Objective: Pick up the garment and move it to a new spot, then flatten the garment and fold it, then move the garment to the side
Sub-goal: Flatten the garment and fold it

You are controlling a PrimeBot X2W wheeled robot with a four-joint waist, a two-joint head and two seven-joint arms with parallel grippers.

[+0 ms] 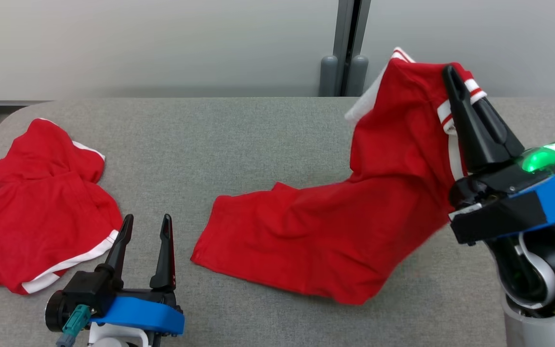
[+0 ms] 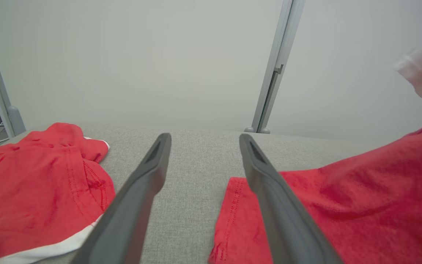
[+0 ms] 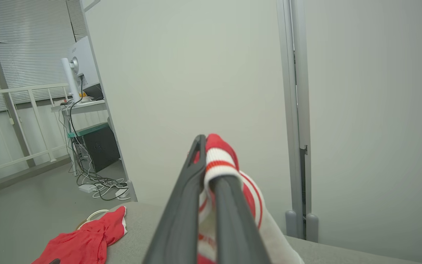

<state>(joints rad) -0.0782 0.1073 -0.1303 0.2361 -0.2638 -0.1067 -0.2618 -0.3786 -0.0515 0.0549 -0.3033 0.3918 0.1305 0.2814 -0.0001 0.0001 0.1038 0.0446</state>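
Observation:
A red garment (image 1: 335, 231) with white and red striped trim hangs from my right gripper (image 1: 451, 77), which is shut on its striped edge (image 3: 218, 165) high above the grey table (image 1: 239, 144). The garment's lower half lies spread on the table at centre; in the left wrist view the red garment (image 2: 343, 205) lies to the right of the fingers. My left gripper (image 1: 145, 226) stands open low at the front left, between the two red pieces, with nothing between its fingers (image 2: 141, 190).
A second red garment (image 1: 41, 207) with white trim lies crumpled at the table's left end, also seen as the second red garment (image 2: 31, 190) and the same piece (image 3: 86, 242). A wall with a grey post (image 1: 347, 48) stands behind the table. A desk with cables (image 3: 86, 110) is off to the left.

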